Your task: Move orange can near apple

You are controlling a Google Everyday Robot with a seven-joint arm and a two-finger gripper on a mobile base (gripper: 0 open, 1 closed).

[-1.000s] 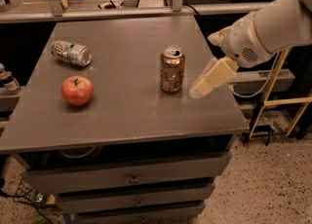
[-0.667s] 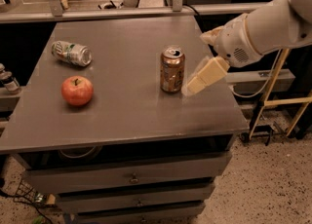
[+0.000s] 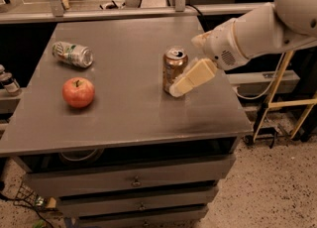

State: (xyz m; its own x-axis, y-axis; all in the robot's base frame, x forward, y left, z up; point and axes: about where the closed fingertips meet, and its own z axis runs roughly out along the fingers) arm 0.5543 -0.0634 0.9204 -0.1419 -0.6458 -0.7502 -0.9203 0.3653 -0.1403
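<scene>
The orange can [image 3: 174, 68] stands upright right of the middle of the grey table [image 3: 124, 118]. The apple [image 3: 78, 92] sits on the table's left side, well apart from the can. My gripper [image 3: 177, 89] comes in from the right on a white arm [image 3: 257, 28] and is low at the can's right front side, overlapping its lower edge in the view. Whether it touches the can I cannot tell.
A green-and-white silver can [image 3: 73, 54] lies on its side at the back left, behind the apple. The table has drawers [image 3: 133, 182] below. A wooden frame [image 3: 277, 103] stands to the right of the table. A rail [image 3: 124, 9] runs behind it.
My gripper has moved left and in toward the orange can, from a gap beside it to right up against its right side. The can and apple have not moved.
</scene>
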